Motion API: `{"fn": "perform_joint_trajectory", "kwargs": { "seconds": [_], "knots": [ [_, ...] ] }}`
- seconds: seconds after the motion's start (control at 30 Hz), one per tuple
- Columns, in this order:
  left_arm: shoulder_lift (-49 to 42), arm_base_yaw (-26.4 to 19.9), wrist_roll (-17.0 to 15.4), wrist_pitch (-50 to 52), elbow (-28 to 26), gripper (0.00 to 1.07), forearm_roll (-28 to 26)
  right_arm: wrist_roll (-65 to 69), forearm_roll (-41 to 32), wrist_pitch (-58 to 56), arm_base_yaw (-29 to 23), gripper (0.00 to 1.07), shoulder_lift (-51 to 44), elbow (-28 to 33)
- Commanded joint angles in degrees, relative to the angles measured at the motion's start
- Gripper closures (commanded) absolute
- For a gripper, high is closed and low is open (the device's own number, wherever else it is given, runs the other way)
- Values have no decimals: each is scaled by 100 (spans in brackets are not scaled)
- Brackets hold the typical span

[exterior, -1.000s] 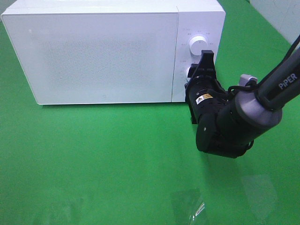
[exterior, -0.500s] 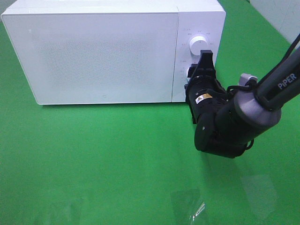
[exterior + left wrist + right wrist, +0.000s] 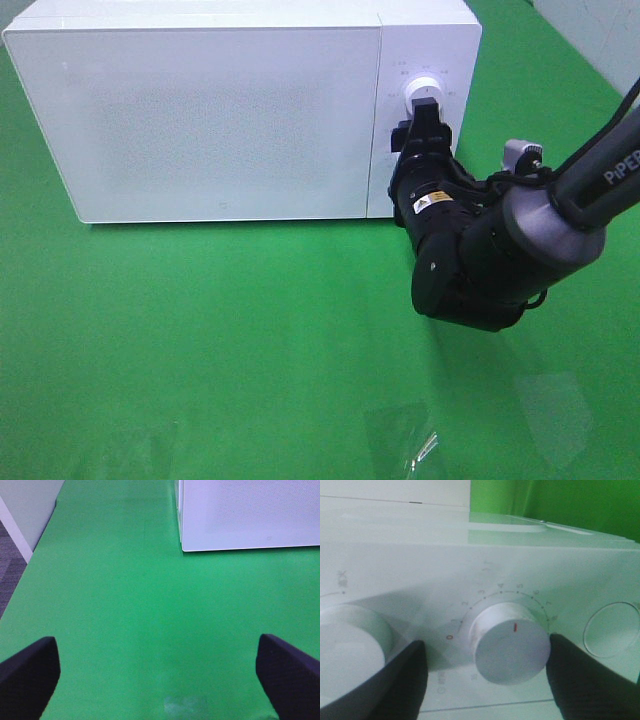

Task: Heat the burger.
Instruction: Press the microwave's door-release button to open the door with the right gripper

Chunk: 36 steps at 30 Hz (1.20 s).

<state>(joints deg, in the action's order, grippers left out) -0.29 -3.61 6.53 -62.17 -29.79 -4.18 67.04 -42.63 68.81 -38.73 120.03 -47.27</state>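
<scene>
At the microwave (image 3: 220, 120) panel, our right gripper (image 3: 486, 642) stands parted around the red-marked dial (image 3: 512, 642), not clamping it. Our left gripper (image 3: 156, 647) gapes empty near the microwave.

Looks smooth and faintly glossy on the white microwave (image 3: 220, 110), finely speckled across its door. Shines softly on the satin, plastic-looking knob (image 3: 512, 642). Reads as matt, cloth-like green on the surface (image 3: 200, 350), matt black plastic on the right gripper (image 3: 425, 112).

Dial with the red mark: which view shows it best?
Right wrist: the dial sits close, mark and numbers legible, between the fingers of the right gripper. In the high view that gripper covers it. Left wrist misses it.
</scene>
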Motion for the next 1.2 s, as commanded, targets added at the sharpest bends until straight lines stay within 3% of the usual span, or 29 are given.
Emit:
{"fn": "perform_joint_trajectory", "kwargs": {
  "seconds": [0.03, 0.27, 0.43, 0.8, 0.97, 1.2],
  "knots": [
    [-103, -11, -17, 80, 11, 6, -40, -201, 183, 321, -6, 42, -206, 80],
    [-103, -11, -17, 80, 11, 6, -40, -825, 579, -458, -74, 42, -699, 705],
    [-103, -11, -17, 80, 11, 6, -40, -2068, 951, -1358, -74, 42, -1180, 1060],
    [-103, -11, -17, 80, 11, 6, -40, -4549, 1816, -2836, -52, 42, -2154, 1117],
    [-103, -11, -17, 80, 11, 6, -40, -5953, 2229, -3890, 241, 42, -2790, 1117],
    [-103, -11, -17, 80, 11, 6, -40, -6663, 2951, -5357, 636, 42, -3558, 1117]
  ]
}}
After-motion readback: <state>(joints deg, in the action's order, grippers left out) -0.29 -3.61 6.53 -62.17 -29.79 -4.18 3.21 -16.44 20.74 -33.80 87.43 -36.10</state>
